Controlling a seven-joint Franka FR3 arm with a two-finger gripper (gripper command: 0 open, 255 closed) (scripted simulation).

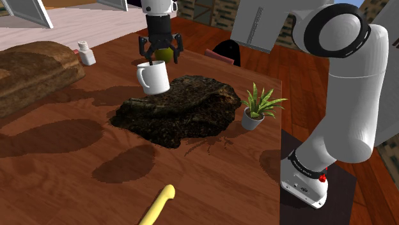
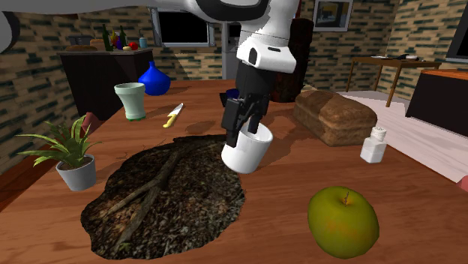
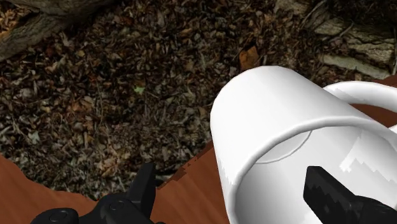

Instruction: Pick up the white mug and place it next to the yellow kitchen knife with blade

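Note:
The white mug (image 1: 153,78) hangs tilted just above the wooden table (image 1: 64,172), over the edge of a dark leaf-litter patch (image 1: 182,110). My black gripper (image 1: 160,54) is shut on the white mug's rim from above. In the second exterior view the gripper (image 2: 244,124) clasps the mug (image 2: 247,151) at its upper edge. In the wrist view the mug (image 3: 286,127) is tilted, with one finger (image 3: 331,191) inside it and the other finger (image 3: 145,186) outside. The yellow-handled knife (image 1: 158,206) lies near the table's front edge; its blade shows in the second exterior view (image 2: 173,115).
A bread loaf (image 1: 32,70), a white shaker (image 1: 86,54) and a green apple (image 2: 343,221) lie around the mug. A potted plant (image 1: 256,108) stands beside the litter patch (image 2: 165,195). A pale green cup (image 2: 130,100) and a blue vase (image 2: 154,79) stand near the knife.

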